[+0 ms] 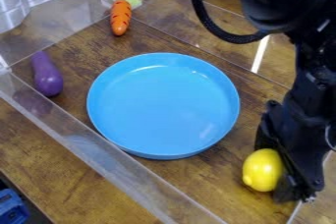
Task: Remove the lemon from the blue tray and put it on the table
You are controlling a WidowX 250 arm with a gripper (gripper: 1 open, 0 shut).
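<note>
The yellow lemon (262,171) lies on the dark wood table (79,120), just outside the lower right rim of the round blue tray (163,103). The tray holds nothing. My black gripper (294,174) stands over the table at the lower right, right beside the lemon, its fingers (305,181) spread open and partly hidden by the lemon and the arm's own body. The lemon rests against the left side of the fingers rather than being lifted.
An orange carrot (121,16) lies at the back of the table and a purple eggplant (47,74) at the left. Clear plastic walls (92,154) edge the table along the front and sides. The black arm (282,12) rises at the upper right.
</note>
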